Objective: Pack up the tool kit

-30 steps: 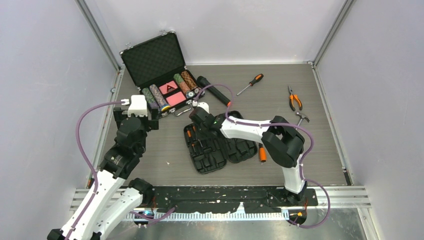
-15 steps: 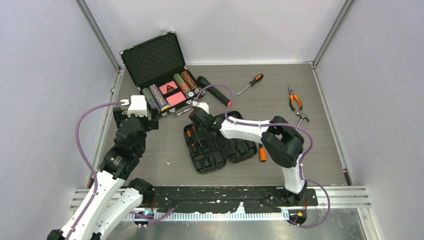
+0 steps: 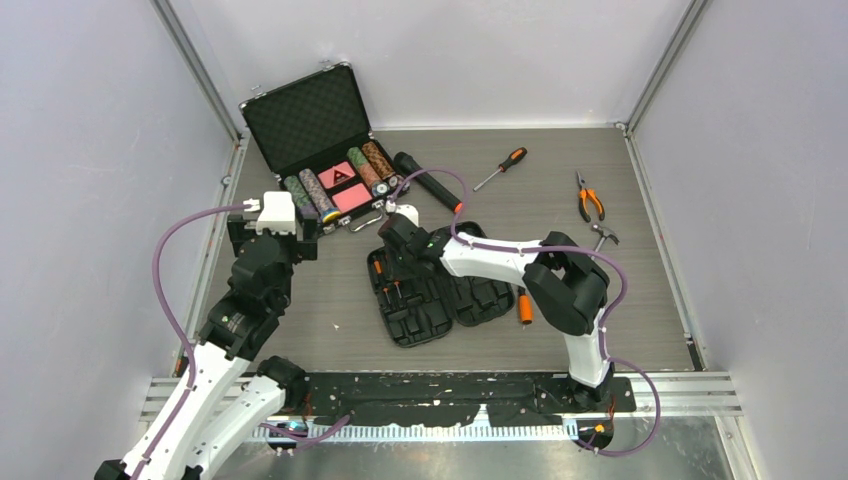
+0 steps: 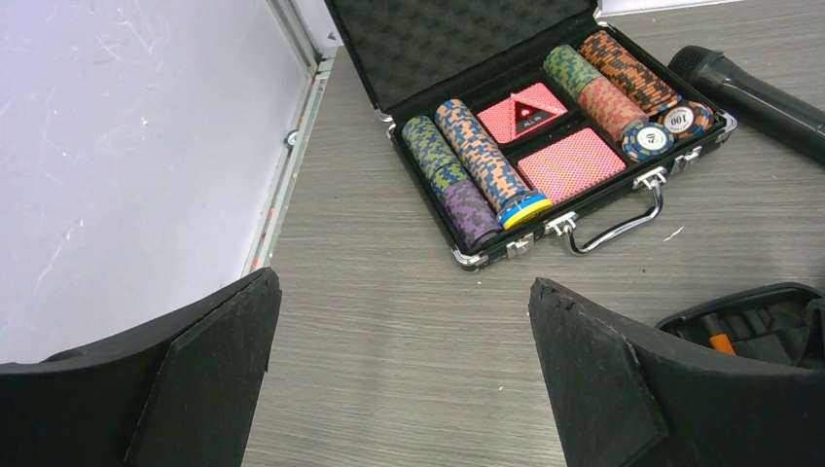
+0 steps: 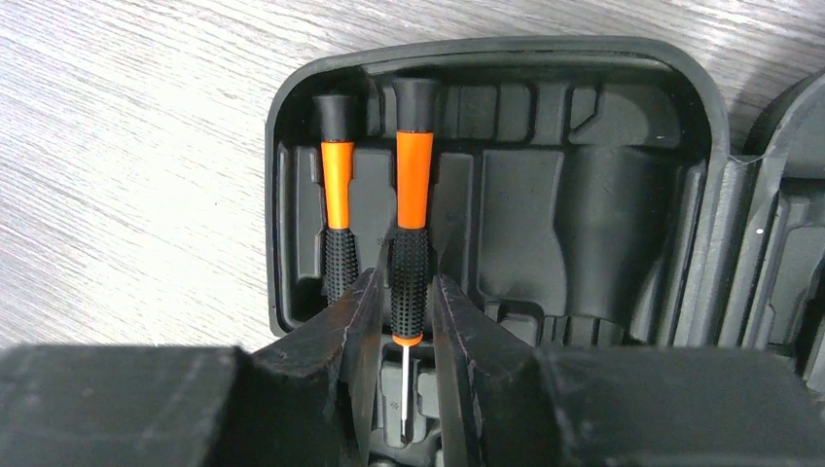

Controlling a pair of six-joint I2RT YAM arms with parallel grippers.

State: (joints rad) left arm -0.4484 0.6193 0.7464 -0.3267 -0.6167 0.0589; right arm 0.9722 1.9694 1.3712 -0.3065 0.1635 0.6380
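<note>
Open poker chip case [image 3: 318, 150] at back left, black flashlight [image 3: 428, 181] just beside it, grey woodgrain table [image 3: 620, 300]

Left tool [image 4: 402, 292] wide, right tool [image 5: 407, 292] ajar

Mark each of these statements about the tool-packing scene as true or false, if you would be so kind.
1. Two small orange-and-black screwdrivers lie in slots of the black plastic clamshell case. True.
2. The left claw holds a poker chip. False: it is wide open and empty.
3. The orange-handled pliers are packed in the clamshell case. False: they lie on the grey table, apart from it.
4. The metal-edged poker chip case stands open. True.
5. The right claw straddles one of those screwdrivers. True.
</note>
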